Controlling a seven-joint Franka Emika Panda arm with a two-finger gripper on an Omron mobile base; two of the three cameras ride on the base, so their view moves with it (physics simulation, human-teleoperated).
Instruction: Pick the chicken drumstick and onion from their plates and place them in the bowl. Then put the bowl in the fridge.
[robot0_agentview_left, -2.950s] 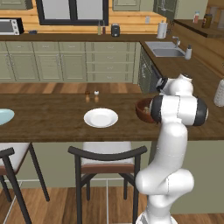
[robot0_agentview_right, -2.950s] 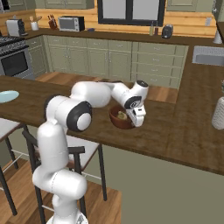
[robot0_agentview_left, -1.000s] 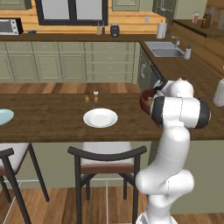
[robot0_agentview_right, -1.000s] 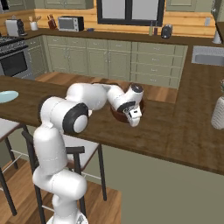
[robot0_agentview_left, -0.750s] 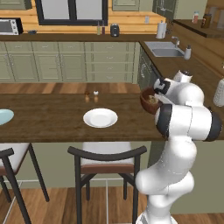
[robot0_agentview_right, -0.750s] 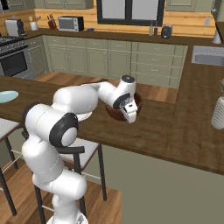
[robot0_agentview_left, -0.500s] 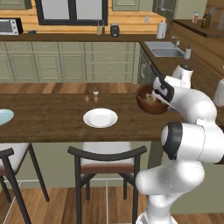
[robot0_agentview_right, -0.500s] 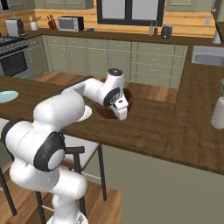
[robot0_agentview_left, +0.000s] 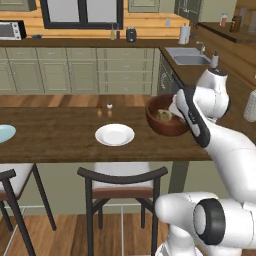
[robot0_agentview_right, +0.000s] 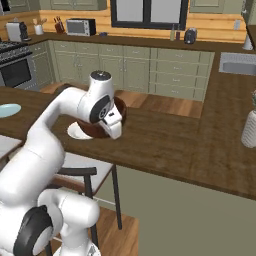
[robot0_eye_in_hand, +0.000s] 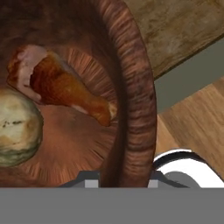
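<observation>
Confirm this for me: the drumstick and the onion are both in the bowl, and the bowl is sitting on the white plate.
One part is wrong. The drumstick and onion are in the bowl, but the left base view shows the bowl held up beside the white plate, not on it.

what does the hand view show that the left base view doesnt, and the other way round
Hand view alone: the chicken drumstick lying in the bowl with its thin end toward the wall, and the rim running into the gripper.

Left base view alone: the white plate, bare on the counter, and the light blue plate at the left edge.

Both: the bowl and the onion inside it.
</observation>
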